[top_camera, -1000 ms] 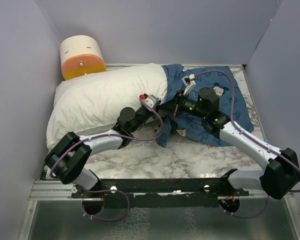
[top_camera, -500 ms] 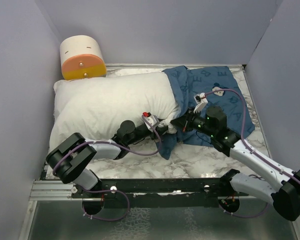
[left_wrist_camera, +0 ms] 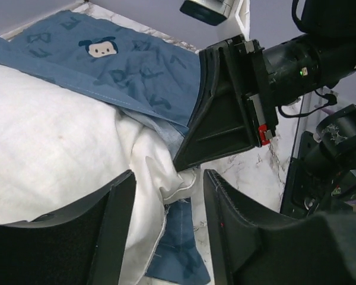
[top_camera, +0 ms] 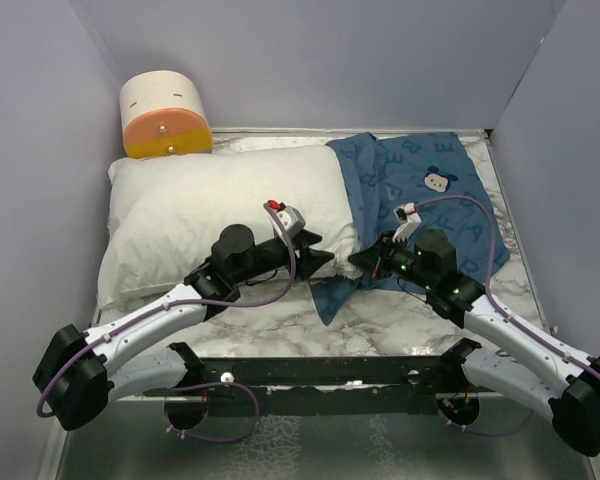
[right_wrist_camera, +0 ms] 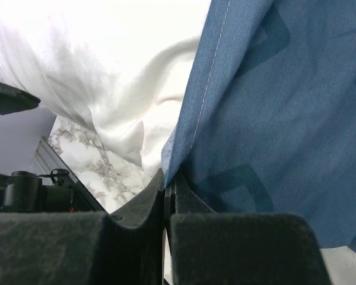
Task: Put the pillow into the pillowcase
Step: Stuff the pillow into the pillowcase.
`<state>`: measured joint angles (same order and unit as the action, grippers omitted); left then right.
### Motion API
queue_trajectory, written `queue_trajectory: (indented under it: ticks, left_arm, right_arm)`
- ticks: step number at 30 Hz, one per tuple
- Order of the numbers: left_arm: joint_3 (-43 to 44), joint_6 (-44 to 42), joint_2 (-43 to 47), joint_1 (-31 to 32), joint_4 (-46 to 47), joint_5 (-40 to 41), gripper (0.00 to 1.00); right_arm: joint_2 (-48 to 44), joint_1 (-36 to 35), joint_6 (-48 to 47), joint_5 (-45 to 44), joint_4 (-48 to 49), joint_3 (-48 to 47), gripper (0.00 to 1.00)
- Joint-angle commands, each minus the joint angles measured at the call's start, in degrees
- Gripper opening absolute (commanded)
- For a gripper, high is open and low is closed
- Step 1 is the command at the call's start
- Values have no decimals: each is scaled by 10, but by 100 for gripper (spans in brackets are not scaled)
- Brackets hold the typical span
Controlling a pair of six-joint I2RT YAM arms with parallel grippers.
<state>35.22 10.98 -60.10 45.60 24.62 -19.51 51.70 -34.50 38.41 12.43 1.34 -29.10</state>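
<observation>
Stretched left to right along the marbled table (top_camera: 280, 320), long axis sideways: large plump white fabric pillow (top_camera: 210, 205), right end tucked into the left-facing mouth of the thin dark blue mouse-print pillowcase (top_camera: 430, 190). Pinched tight on that case's near hem: right gripper (right_wrist_camera: 166, 187). Gaping, holding nothing, beside the pillow's near corner: left gripper (left_wrist_camera: 168, 184)

pillow (top_camera: 200, 200) crowds left, open tabletop (top_camera: 310, 325) along front

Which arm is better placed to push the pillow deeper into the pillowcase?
Probably left: the left gripper stands open at the pillow corner; the right gripper is shut on the pillowcase hem.
</observation>
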Motion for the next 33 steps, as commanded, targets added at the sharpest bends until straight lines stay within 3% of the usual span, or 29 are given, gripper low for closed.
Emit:
queue_trajectory:
  ticks: [1,8,11,16,23,33]
  left_arm:
    - [51,43,-44,2,-96,-7,45]
    - [88,17,-181,8,-77,3,34]
    - [109,-3,-237,8,-74,16,19]
    - [129,1,-306,4,4,137,0]
    - [155,68,-298,2,188,349,0]
    - [190,107,-312,28,249,372,0]
  right_arm:
    - [1,-3,-4,-6,25,-12,1]
    - [-14,-3,-10,-15,7,-22,1]
    - [-23,-3,-14,-11,4,-30,1]
    - [-22,-4,-29,31,20,-66,1]
    - [12,-13,-22,66,51,-129,1]
    - [22,-30,-8,78,60,-86,1]
